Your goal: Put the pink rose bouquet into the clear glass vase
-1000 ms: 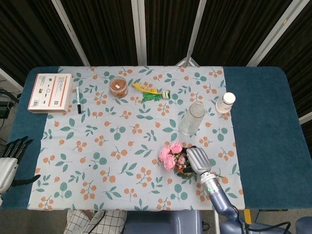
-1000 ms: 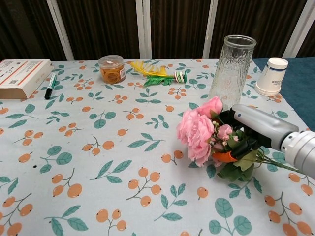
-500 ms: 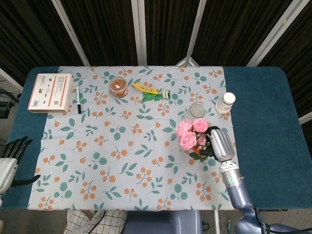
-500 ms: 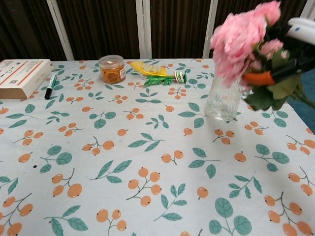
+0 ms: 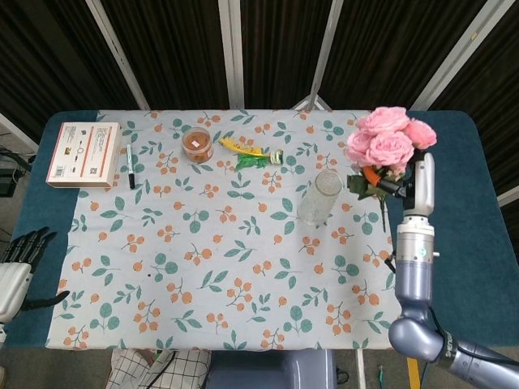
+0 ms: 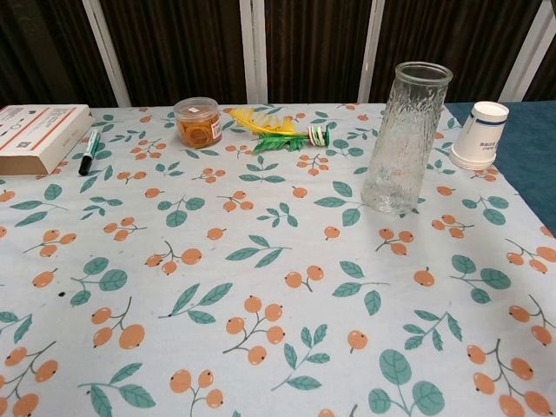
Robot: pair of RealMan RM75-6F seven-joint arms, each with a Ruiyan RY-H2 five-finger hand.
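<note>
Right robot hand point(image 5: 411, 185) raised above the right side of the bench point(image 5: 442, 211), fingers closed around the stems of the pink rose bouquet point(image 5: 386, 147); blooms upward and toward the far edge, green leaves and the hand's orange thumb tip just beside the fingers. Bouquet held in the air, apart from the clear glass vase point(image 5: 318, 197), to its right in the head view; not visible in the chest view. Vase upright on the patterned cloth point(image 5: 219, 243), mouth open, with nothing seen inside it. In the chest view, a white paper cup point(image 6: 480, 135) upside down on the cloth, near the vase and to its right. Further out along the far edge: a yellow and green feather-like item point(image 5: 247, 153), then a small clear jar with orange contents point(image 5: 197, 144). Beyond that, a black marker point(image 5: 130, 166) lying just beside a white and red box point(image 5: 83, 154) at the far left corner. Left robot hand point(image 5: 18, 261) low at the left edge of the bench, dark fingers spread apart and gripping nothing, well apart from everything else.
</note>
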